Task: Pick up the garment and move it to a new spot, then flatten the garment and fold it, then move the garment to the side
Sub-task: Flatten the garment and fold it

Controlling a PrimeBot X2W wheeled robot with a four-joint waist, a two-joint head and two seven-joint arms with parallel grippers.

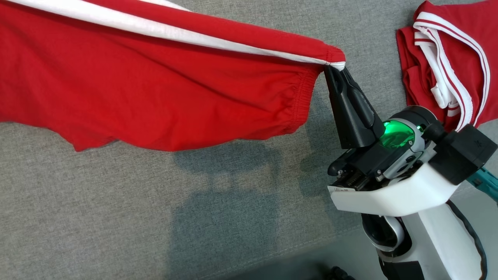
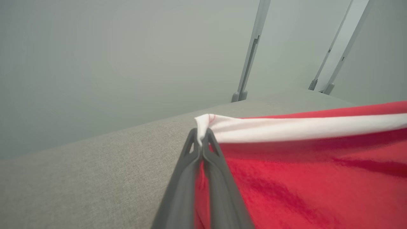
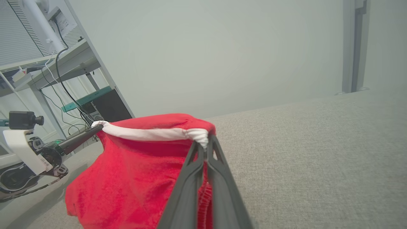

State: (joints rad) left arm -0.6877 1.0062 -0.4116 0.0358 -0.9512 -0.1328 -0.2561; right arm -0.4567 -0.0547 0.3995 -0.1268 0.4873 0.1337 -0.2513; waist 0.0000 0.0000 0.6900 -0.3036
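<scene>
A red garment (image 1: 155, 89) with a white side stripe hangs stretched above the grey fabric surface (image 1: 116, 217). My right gripper (image 1: 335, 68) is shut on its elastic hem at the stripe's end, fingers pointing up and left. In the right wrist view that gripper (image 3: 206, 141) pinches the white stripe, and the garment (image 3: 136, 171) sags to the left. There my left gripper (image 3: 97, 128) holds the stripe's other end. The left wrist view has the left gripper (image 2: 202, 135) shut on the white edge, with the red cloth (image 2: 302, 178) spreading right.
A second red garment (image 1: 447, 58) with white trim lies folded at the surface's far right. The surface's front edge (image 1: 311, 245) runs along the lower right. Metal shelving with cables (image 3: 47, 73) stands beyond the left arm. Upright posts (image 2: 251, 51) rise behind the surface.
</scene>
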